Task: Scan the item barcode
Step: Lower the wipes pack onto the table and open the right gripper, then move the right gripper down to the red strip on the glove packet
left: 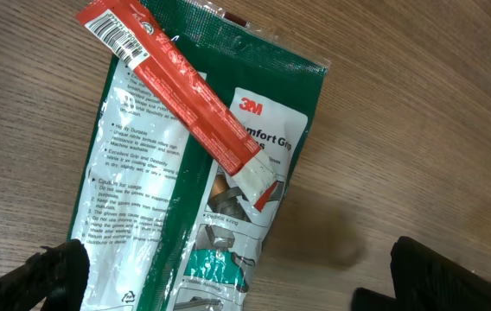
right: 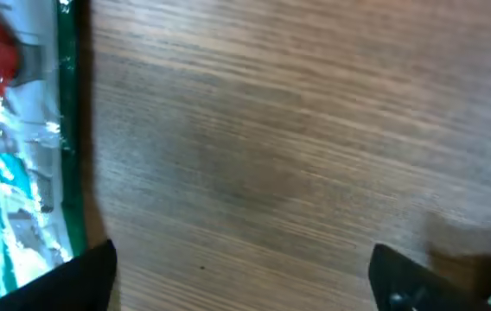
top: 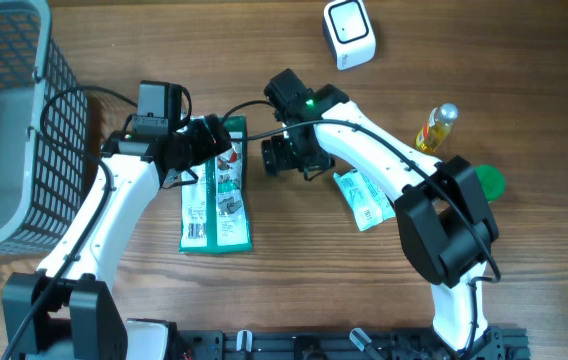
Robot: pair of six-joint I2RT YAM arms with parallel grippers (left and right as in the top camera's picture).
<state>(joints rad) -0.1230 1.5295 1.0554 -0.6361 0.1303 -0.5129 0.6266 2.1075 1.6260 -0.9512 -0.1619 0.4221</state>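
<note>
The pack lies flat on the bench, left of the middle. A red strip lies slantwise across its far end. My left gripper hovers over that end, spread wide and empty. My right gripper sits just beside the pack's right edge, also wide, with only bare wood between its fingers.

My main worry is that the one barcode I can read sits on the strip, not the pack, so I could scan the wrong code. I cannot tell whether the strip is stuck down or loose; if loose, lifting the pack would likely tip it off. The film looks glossy and lies flush on the wood, so a pinch from above may slip or crumple it. The grippers are close together, and a careless reach could knock them. The scanner stands near the far edge, well apart from the pack.

In the overhead view the left arm covers the pack's far end, but the pack's own barcode shows at its near left corner. The right wrist view is blurred. A sachet lies half under the right arm.
</note>
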